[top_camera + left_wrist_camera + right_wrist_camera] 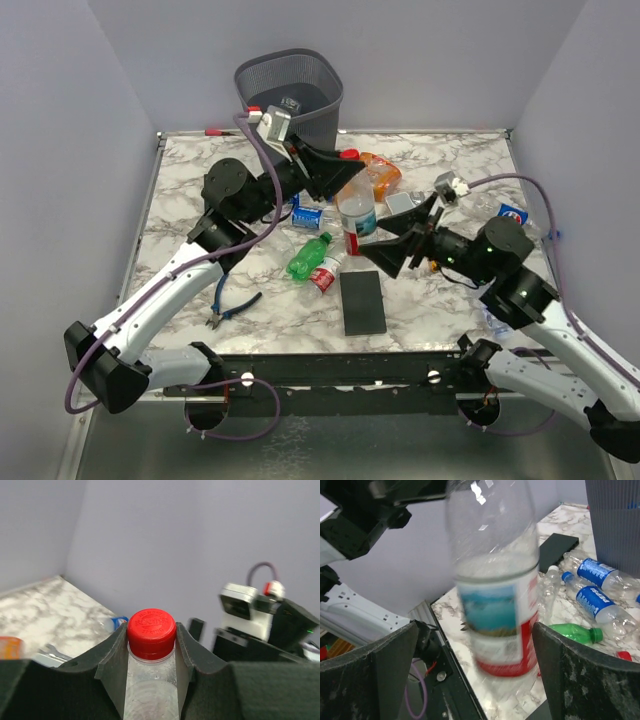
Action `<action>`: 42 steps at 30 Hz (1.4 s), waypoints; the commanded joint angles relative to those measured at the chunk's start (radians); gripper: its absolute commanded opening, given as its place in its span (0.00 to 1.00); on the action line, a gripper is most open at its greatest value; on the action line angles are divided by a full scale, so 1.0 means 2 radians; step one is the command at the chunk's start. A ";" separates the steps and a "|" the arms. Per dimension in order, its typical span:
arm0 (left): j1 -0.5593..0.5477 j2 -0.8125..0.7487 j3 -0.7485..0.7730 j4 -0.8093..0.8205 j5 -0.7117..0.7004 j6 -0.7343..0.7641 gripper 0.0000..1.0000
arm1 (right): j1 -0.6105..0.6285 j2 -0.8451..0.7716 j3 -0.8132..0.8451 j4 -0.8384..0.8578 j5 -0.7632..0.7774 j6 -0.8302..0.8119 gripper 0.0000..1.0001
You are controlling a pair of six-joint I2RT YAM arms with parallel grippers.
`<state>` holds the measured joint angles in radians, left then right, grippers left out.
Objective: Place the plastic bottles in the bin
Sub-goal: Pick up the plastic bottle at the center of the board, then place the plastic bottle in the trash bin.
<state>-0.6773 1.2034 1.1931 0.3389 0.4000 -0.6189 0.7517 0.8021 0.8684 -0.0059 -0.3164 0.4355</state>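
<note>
One clear bottle [357,220] with a blue-and-red label is held upright near the middle of the surface [185,180], apparently clear of it. It is gripped just under its red cap [151,630] by the left jaws, which are closed on the neck. A grip there lets the body hang straight and free. The right jaws stand wide open on either side of the body and touch nothing, so the weight is judged to rest with the left arm alone, probably because that arm reaches the bin [318,110] more easily. The bin stands at 11 o'clock from the bottle, at the far edge, and a lift over its tall rim is called for next. Around the held bottle lie a green bottle [308,257] at 7 o'clock, blue-labelled bottles [308,215] at 9 o'clock and orange bottles [380,172] at 1 o'clock. A black slab [362,302] is seen at 6 o'clock and pliers [232,305] at 8 o'clock.
</note>
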 commanded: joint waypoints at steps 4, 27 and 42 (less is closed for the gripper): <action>0.010 0.018 0.107 -0.017 -0.218 0.153 0.00 | 0.004 -0.094 0.080 -0.183 0.073 0.013 1.00; 0.075 0.375 0.331 0.296 -0.394 0.443 0.00 | 0.004 -0.304 -0.141 -0.202 0.267 0.109 1.00; 0.076 0.399 0.315 0.268 -0.386 0.414 0.75 | 0.004 -0.307 -0.138 -0.226 0.312 0.097 1.00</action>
<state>-0.5312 2.0224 1.8156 0.8803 -0.3927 0.2207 0.7536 0.1913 0.5781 -0.4232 0.2581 0.6529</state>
